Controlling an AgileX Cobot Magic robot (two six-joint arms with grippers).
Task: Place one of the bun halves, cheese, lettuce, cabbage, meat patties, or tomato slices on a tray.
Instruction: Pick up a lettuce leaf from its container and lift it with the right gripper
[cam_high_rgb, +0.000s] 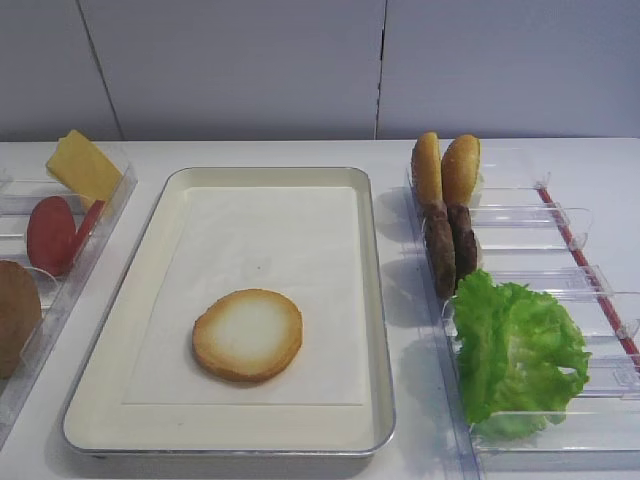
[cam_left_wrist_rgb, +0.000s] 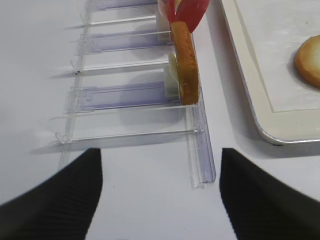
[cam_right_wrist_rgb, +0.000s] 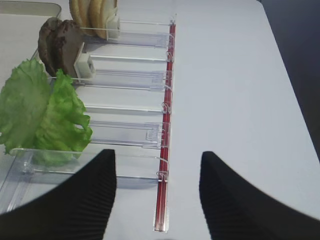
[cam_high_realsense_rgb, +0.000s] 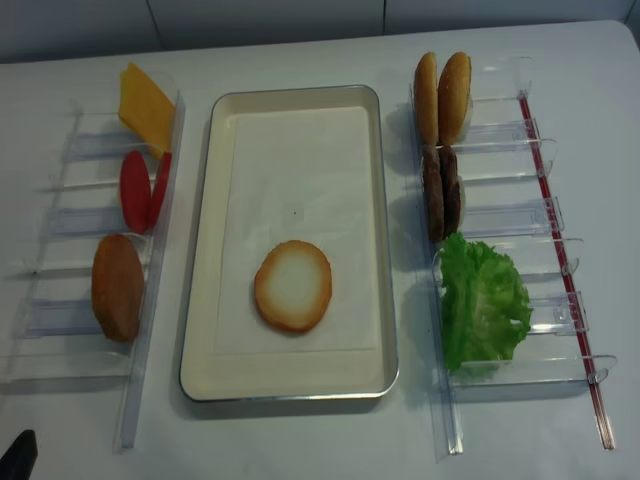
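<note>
Bun (cam_high_rgb: 247, 335) flat near tray (cam_high_rgb: 375, 300) front edge, room behind | lettuce (cam_right_wrist_rgb: 42, 112) upright in bin, grabbable | both grippers' fingers (cam_right_wrist_rgb: 75, 200) apart, empty

I count four bun halves (cam_high_realsense_rgb: 292, 286), two meat patties (cam_high_realsense_rgb: 441, 192), two tomato slices (cam_high_realsense_rgb: 135, 190), one cheese (cam_high_realsense_rgb: 143, 101), one tray (cam_high_realsense_rgb: 205, 210).

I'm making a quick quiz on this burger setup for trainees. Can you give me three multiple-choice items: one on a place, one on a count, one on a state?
1. Where does the bun half with its pale face up lie?
A. in the left rack
B. on the tray
C. on the lettuce

2. How many meat patties stand in the right rack?
A. two
B. four
C. none

3. How does the right gripper stand?
A. shut on lettuce
B. shut on cheese
C. open, holding nothing

Answers: 1 B, it lies flat on the paper liner. 2 A, two dark discs stand side by side. 3 C, the fingers are apart over bare table.
</note>
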